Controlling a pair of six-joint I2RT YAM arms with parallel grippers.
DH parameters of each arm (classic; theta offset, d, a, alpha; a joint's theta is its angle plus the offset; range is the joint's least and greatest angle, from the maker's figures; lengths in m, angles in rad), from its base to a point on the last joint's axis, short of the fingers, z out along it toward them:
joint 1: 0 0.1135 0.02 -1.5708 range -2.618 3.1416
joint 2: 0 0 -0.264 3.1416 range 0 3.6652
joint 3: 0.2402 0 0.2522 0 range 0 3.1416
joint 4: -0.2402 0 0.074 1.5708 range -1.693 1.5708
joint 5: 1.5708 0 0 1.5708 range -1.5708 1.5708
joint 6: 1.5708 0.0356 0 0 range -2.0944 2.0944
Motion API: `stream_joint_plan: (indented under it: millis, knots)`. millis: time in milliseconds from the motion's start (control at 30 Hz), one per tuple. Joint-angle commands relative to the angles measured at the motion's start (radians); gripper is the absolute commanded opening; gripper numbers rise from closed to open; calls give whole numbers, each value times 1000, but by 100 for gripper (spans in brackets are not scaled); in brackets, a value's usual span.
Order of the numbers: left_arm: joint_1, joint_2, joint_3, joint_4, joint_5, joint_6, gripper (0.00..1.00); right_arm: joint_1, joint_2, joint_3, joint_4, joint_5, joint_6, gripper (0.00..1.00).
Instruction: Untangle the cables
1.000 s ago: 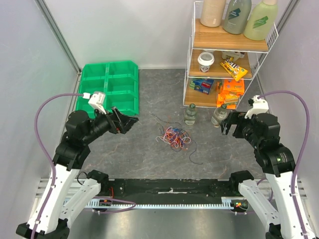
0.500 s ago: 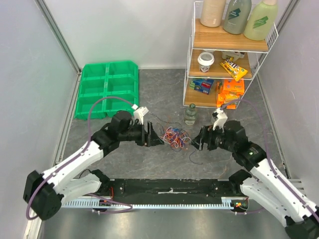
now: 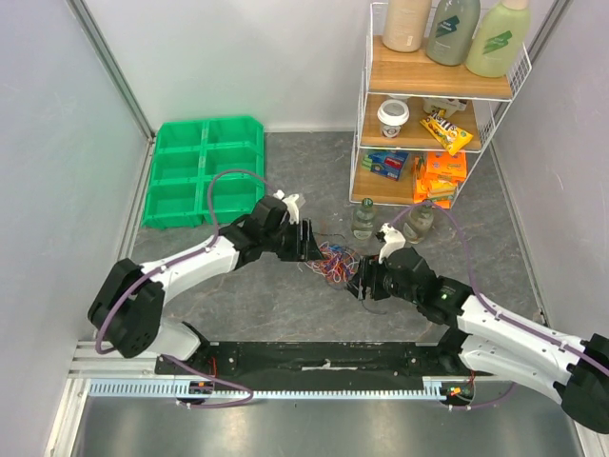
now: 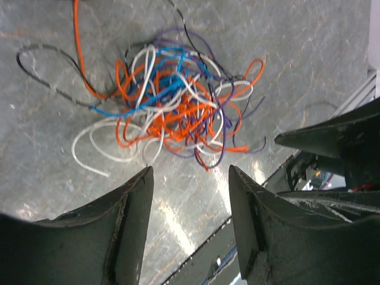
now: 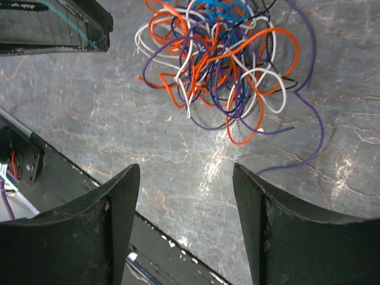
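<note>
The cables (image 3: 335,262) lie as one loose tangle of orange, blue, white, purple and black wires on the grey tabletop, between the two grippers. My left gripper (image 3: 309,243) is just left of the tangle, jaws open and empty. The left wrist view shows the cables (image 4: 172,107) ahead of the left gripper (image 4: 190,169), not touching the fingers. My right gripper (image 3: 360,283) is at the tangle's lower right, open with nothing in it. Seen from the right wrist, the cables (image 5: 219,59) lie beyond the right gripper (image 5: 186,167), apart from its fingers.
A green divided bin (image 3: 205,171) stands at the back left. A wire shelf rack (image 3: 428,105) with snacks and bottles stands at the back right, with two small bottles (image 3: 363,217) on the table before it. A black rail (image 3: 324,357) runs along the near edge.
Both arms have stretched inward and down from the sides, until the grippers flank the tangle. Both pairs of jaws have narrowed somewhat. The cables have not moved.
</note>
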Motion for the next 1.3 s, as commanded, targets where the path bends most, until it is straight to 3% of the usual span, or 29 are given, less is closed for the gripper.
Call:
stream_joint_plan:
  millis: [0,133,367,733,933,1067,1167,1267]
  knots:
    - [-6,62,96,45,-74,68,60,6,-13,-49,164,94,46,69]
    - [-3,137,142,44,-99,141,72,5,40,-63,259,69,33,66]
    - [-26,212,176,70,-31,192,63,3,73,-58,250,81,28,67]
    - [-63,167,138,96,4,137,2,3,108,-49,226,127,14,67]
    - [-103,59,122,93,56,80,2,3,91,-37,193,154,8,75]
    - [-118,18,118,81,96,39,2,3,37,-55,216,131,10,91]
    - [-131,-1,131,67,109,14,1,5,7,-63,256,135,23,92]
    - [-141,-16,156,59,124,-7,2,3,-3,-61,246,175,34,86]
